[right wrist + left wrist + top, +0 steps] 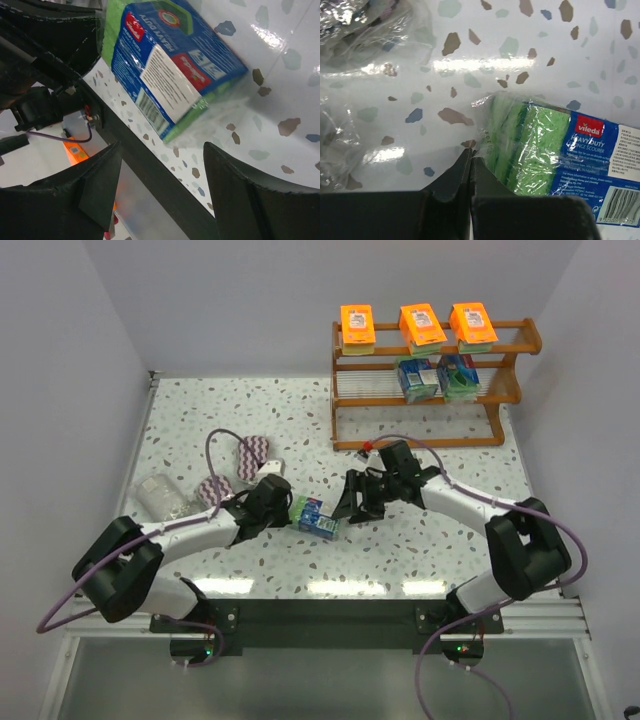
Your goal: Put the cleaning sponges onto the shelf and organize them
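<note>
Three orange packs (422, 327) atop shelf (420, 442)

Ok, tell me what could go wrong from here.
1. The left gripper seems to pinch only the wrapper edge of the sponge pack; it could slip or tear.
2. The open right gripper sits close; closing in might knock the pack loose.
</note>
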